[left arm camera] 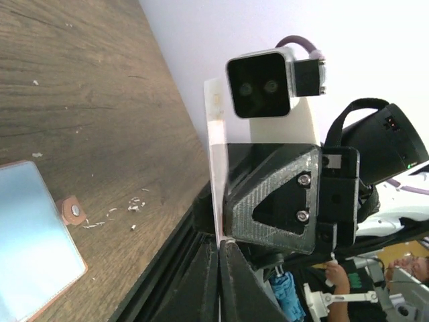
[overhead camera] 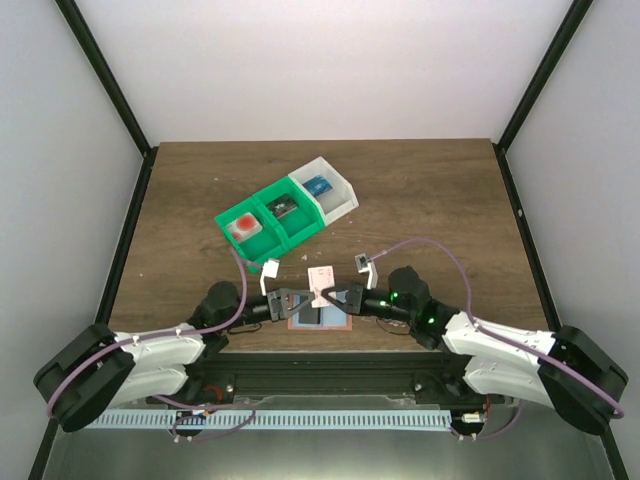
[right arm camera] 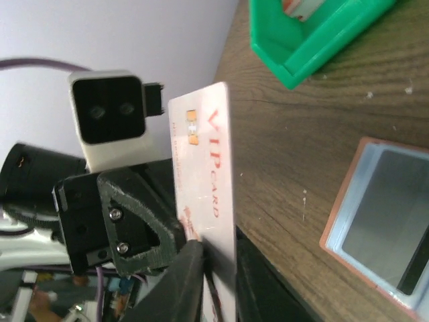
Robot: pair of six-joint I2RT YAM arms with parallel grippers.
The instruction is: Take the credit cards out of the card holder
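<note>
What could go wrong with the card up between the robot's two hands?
The VIP card is pinched only at its bottom edge by the left gripper, so it might slip or tip out. The right gripper sits nose to nose with it, so they could bump. The card holder lies near the table edge and might get nudged off.

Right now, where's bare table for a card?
Bare wood right of the bin, out to the table's right edge; smaller patch left of the bin. Crowded near centre: left gripper and right gripper meet over the wallet, on a card.
</note>
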